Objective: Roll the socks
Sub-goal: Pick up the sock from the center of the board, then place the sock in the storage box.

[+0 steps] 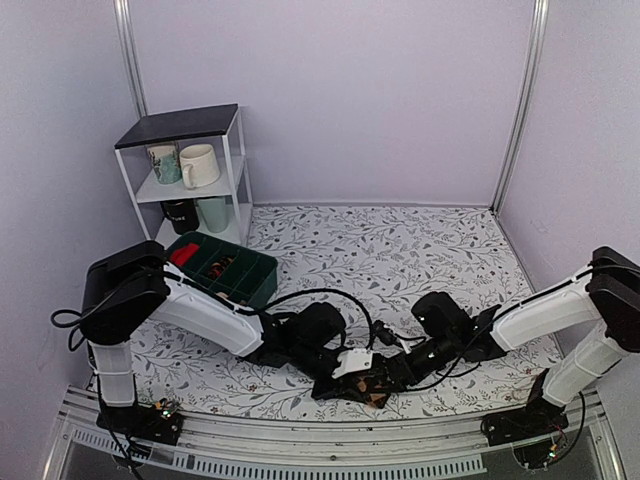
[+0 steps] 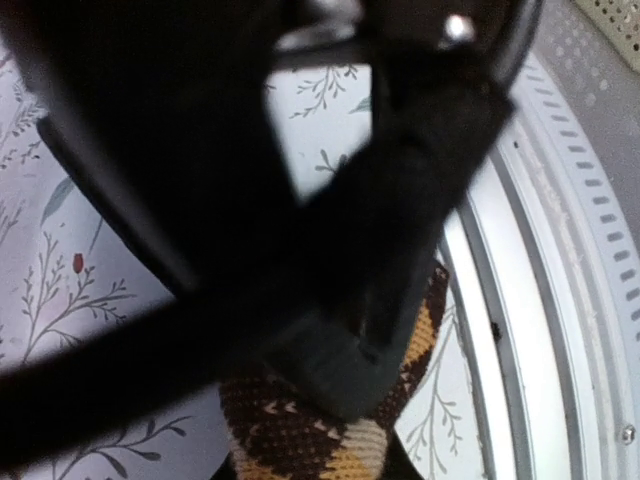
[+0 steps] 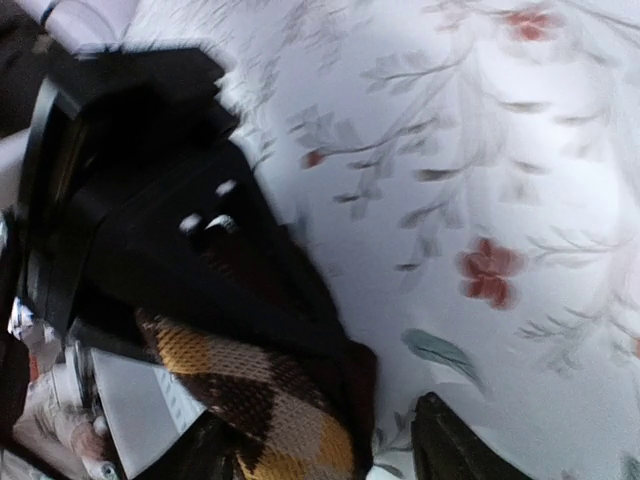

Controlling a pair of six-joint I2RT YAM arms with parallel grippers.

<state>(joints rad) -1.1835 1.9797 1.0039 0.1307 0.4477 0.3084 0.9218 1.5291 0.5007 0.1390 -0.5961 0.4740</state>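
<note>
The brown, yellow and cream patterned socks (image 1: 376,390) lie bunched on the floral cloth near the table's front edge, between both grippers. My left gripper (image 1: 338,384) comes in from the left. In the left wrist view one dark finger (image 2: 345,365) presses onto the socks (image 2: 300,440) and the jaws look closed on them. My right gripper (image 1: 392,376) comes in from the right. In the right wrist view its fingertips (image 3: 455,445) stand wide apart, with the socks (image 3: 270,410) between them and not pinched. The left gripper's black body hides much of the socks.
A green bin (image 1: 262,285) with small items stands at the left. Behind it is a white shelf (image 1: 238,165) with mugs. The metal front rail (image 1: 330,445) runs just below the socks and also shows in the left wrist view (image 2: 560,300).
</note>
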